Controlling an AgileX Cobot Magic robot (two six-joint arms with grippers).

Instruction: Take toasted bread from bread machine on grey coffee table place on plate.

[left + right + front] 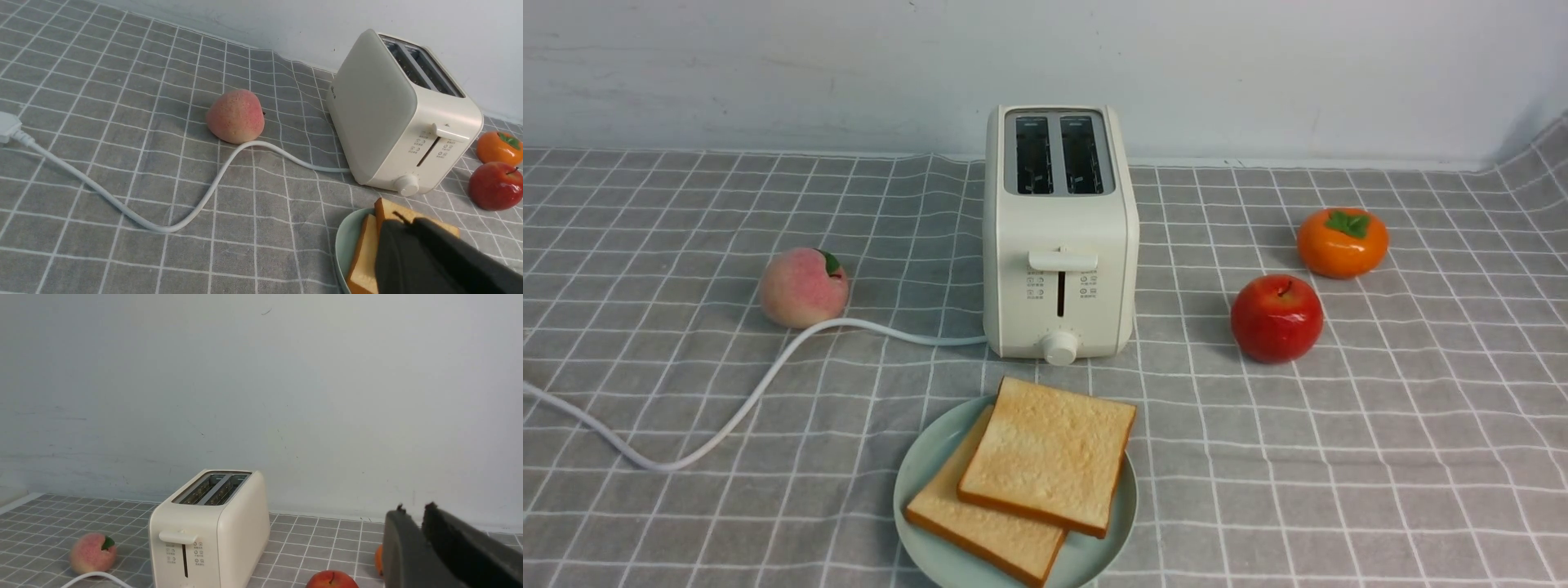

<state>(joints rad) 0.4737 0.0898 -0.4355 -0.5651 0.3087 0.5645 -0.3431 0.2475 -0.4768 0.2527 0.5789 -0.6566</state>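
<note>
Just beyond the tips of the left fingers [408, 253], an upper slice of toast [1049, 453] lay slantwise across a lower slice [980, 523], both flat on the green plate [927, 465]. Those fingers were pressed together and gripped nothing. Farther ahead of them stood the toaster [1058, 237] on the checked worktop [1380, 457], with its two slots empty and its lever at the top of its track. A white cord [760, 384] ran from the toaster's base and curved just beside a peach [803, 287], off to the left of the left fingers. The right fingers [404, 551] hung above the worktop, parted by a thin slit, with nothing between them. A red apple [1276, 318] lay near them, and an orange fruit [1342, 242] showed partly behind them. The toaster was well ahead.
</note>
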